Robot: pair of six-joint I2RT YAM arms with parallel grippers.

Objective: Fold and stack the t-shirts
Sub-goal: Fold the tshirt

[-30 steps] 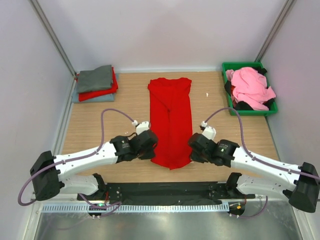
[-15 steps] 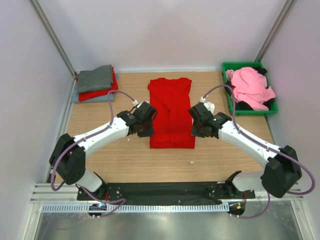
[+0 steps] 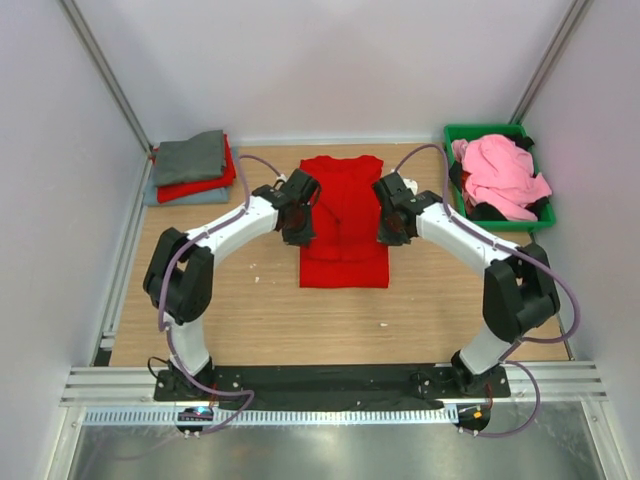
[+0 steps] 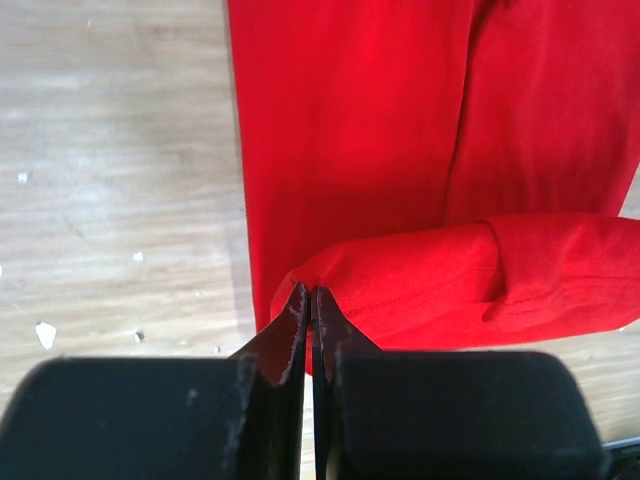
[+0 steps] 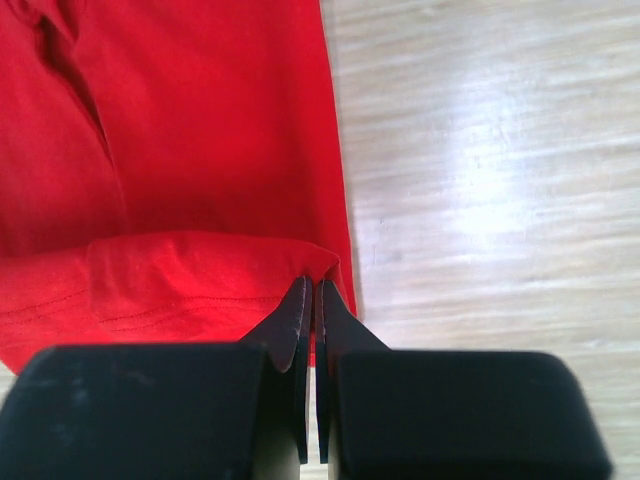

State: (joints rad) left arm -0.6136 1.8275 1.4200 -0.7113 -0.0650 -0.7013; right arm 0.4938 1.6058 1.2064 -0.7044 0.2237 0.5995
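Observation:
A large bright red t-shirt [image 3: 343, 222] lies lengthwise in the middle of the table, its near hem lifted and doubled back over itself. My left gripper [image 3: 303, 222] is shut on the hem's left corner [image 4: 330, 285]. My right gripper [image 3: 386, 224] is shut on the hem's right corner [image 5: 300, 262]. Both hold the hem over the shirt's middle [image 4: 360, 130]. A folded stack with a grey shirt [image 3: 190, 155] on top of a red one [image 3: 195, 185] and a light blue-grey one sits at the back left.
A green bin [image 3: 540, 222] at the back right holds a pink shirt [image 3: 502, 175] and dark cloth. The wooden table [image 3: 228, 314] has small white specks. Side rails and walls close the space on both sides.
Both grippers have carried the red shirt's near hem away from the table's front edge towards the collar. The shirt's visible length has shortened as the fold has grown.

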